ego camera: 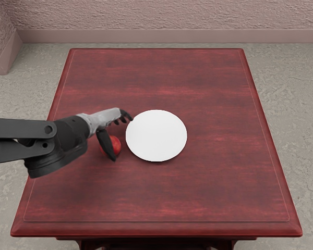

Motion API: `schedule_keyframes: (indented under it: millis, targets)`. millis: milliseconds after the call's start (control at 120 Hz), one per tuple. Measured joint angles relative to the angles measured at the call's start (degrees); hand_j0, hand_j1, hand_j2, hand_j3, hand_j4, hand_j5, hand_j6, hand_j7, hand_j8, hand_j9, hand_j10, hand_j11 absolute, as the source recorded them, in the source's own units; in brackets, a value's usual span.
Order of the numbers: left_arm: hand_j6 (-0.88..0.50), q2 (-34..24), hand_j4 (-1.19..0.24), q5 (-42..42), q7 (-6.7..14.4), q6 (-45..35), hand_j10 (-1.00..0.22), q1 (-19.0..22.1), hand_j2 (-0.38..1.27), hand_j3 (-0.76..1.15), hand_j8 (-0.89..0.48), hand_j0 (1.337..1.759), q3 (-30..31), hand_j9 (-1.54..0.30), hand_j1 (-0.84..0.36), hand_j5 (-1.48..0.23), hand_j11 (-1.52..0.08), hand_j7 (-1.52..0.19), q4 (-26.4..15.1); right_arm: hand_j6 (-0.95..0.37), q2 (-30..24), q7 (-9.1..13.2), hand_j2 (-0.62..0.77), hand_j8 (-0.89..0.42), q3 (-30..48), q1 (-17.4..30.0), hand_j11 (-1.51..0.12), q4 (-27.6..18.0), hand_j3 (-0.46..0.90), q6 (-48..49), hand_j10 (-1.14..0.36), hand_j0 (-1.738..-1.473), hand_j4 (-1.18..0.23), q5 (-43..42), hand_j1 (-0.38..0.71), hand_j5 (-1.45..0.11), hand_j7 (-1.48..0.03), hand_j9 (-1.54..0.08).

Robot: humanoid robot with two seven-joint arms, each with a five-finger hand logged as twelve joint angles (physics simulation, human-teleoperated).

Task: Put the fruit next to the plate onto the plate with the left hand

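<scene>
Where the red fruit (116,144) sits just left of the plate (156,135), left hand (107,126) is spread wide above it, thumb (106,146) touching the fruit, no grip closed.

Before me a dark red wooden table (161,78) stands on grey speckled floor (297,88) — at the far side, a rough pinkish wall (172,13) (plain baseboard (172,35) below).

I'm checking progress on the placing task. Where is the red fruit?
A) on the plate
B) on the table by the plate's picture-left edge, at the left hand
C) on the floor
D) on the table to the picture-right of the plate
B: the red fruit sits on the table just beside the white plate, partly hidden by the left hand; the plate holds nothing.
</scene>
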State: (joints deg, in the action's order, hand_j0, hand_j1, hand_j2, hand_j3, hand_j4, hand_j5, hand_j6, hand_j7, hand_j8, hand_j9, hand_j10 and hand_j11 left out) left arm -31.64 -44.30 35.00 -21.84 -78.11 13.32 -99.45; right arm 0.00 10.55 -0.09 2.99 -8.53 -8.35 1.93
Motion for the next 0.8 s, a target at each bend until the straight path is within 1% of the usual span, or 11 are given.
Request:
schedule_keyframes:
  millis: [100, 242, 450, 508, 525, 550, 567, 658, 800]
  targets:
    - [-0.32, -0.2, -0.32, 0.4, 0.0, 0.0, -0.32, 0.0, 0.07, 0.00, -0.32, 1.658, 0.4, -0.42, -0.04, -0.42, -0.42, -0.42, 0.0, 0.00, 0.0, 0.0, 0.00, 0.00, 0.0, 0.0, 0.00, 0.0, 0.00, 0.0, 0.00, -1.658, 0.00, 0.0, -0.35, 0.00, 0.00, 0.00]
    - [-0.38, -0.1, -0.37, 0.7, 0.0, -0.5, -0.37, -0.6, 0.08, 0.00, -0.38, 1.658, 1.5, -0.49, -0.10, -0.49, -0.49, -0.49, -0.1, 0.00, 0.0, 0.0, 0.00, 0.00, 0.0, 0.0, 0.00, 0.0, 0.00, 0.0, 0.00, -1.658, 0.00, 0.0, -0.35, 0.00, 0.00, 0.00]
    - [-0.41, 0.8, -0.41, 0.3, 0.0, -7.0, -0.41, -0.6, 0.08, 0.00, -0.41, 1.658, 3.4, -0.53, -0.14, -0.53, -0.53, -0.53, -0.1, 0.00, 0.0, 0.0, 0.00, 0.00, 0.0, 0.0, 0.00, 0.0, 0.00, 0.0, 0.00, -1.658, 0.00, 0.0, -0.35, 0.00, 0.00, 0.00]
    - [-0.41, 1.1, -0.41, 0.4, 0.0, -8.0, -0.41, -0.6, 0.13, 0.00, -0.41, 1.658, 4.3, -0.54, -0.17, -0.54, -0.54, -0.54, -0.1, 0.00, 0.0, 0.0, 0.00, 0.00, 0.0, 0.0, 0.00, 0.0, 0.00, 0.0, 0.00, -1.658, 0.00, 0.0, -0.35, 0.00, 0.00, 0.00]
    - [-0.41, 1.4, -0.41, 0.4, 0.0, -8.1, -0.41, -0.6, 0.14, 0.00, -0.41, 1.658, 4.6, -0.54, -0.20, -0.54, -0.54, -0.54, -0.1, 0.00, 0.0, 0.0, 0.00, 0.00, 0.0, 0.0, 0.00, 0.0, 0.00, 0.0, 0.00, -1.658, 0.00, 0.0, -0.35, 0.00, 0.00, 0.00]
    - [-0.41, 1.6, -0.41, 0.3, 0.0, -8.3, -0.41, -0.7, 0.21, 0.00, -0.41, 1.656, 5.0, -0.55, -0.25, -0.56, -0.55, -0.55, 0.0, 0.00, 0.0, 0.0, 0.00, 0.00, 0.0, 0.0, 0.00, 0.0, 0.00, 0.0, 0.00, -1.658, 0.00, 0.0, -0.35, 0.00, 0.00, 0.00]
    - [-0.41, 1.8, -0.41, 0.3, 0.0, -8.4, -0.41, -0.7, 0.31, 0.00, -0.41, 1.656, 5.2, -0.56, -0.25, -0.56, -0.56, -0.56, 0.0, 0.00, 0.0, 0.0, 0.00, 0.00, 0.0, 0.0, 0.00, 0.0, 0.00, 0.0, 0.00, -1.658, 0.00, 0.0, -0.35, 0.00, 0.00, 0.00]
    - [-0.41, 2.2, -0.40, 0.5, 0.0, -8.8, -0.41, -0.6, 0.16, 0.00, -0.41, 1.653, 6.1, -0.57, -0.23, -0.58, -0.57, -0.57, 0.1, 0.00, 0.0, 0.0, 0.00, 0.00, 0.0, 0.0, 0.00, 0.0, 0.00, 0.0, 0.00, -1.658, 0.00, 0.0, -0.35, 0.00, 0.00, 0.00]
    - [-0.41, 2.1, -0.41, 0.7, -0.1, -10.5, -0.41, -0.7, 0.17, 0.00, -0.41, 1.654, 7.7, -0.58, -0.19, -0.58, -0.58, -0.58, 0.1, 0.00, 0.0, 0.0, 0.00, 0.00, 0.0, 0.0, 0.00, 0.0, 0.00, 0.0, 0.00, -1.658, 0.00, 0.0, -0.35, 0.00, 0.00, 0.00]
